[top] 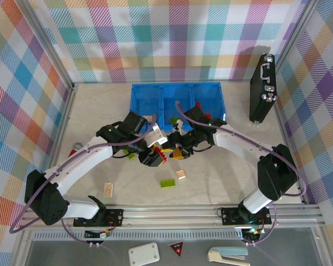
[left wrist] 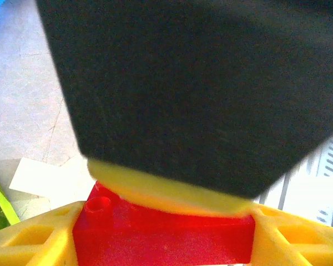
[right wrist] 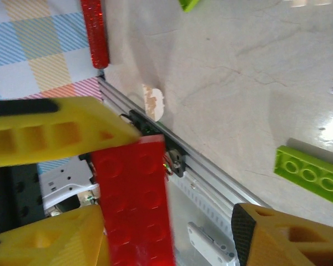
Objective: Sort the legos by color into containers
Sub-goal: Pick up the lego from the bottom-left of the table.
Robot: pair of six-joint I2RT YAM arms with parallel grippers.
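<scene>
Status: early stage. Blue tray (top: 175,85) at far centre; red pcs appear to lie in its R compartment, ID uncertain. Loose on table (top: 227,177): green brick (top: 167,183), tan brick (top: 181,174), second tan brick (top: 107,189), plus others near the grippers, so most sorting is left. Red brick (right wrist: 136,205) is held off the table, in front of the tray. Left gripper (left wrist: 164,221) pinches it by its two ends. Right gripper (right wrist: 166,238) has jaws spread: one finger beside the brick, the other clear. Orientation, right wrist view: long axis approx. top-to-bottom of frame, studs facing the camera.
</scene>
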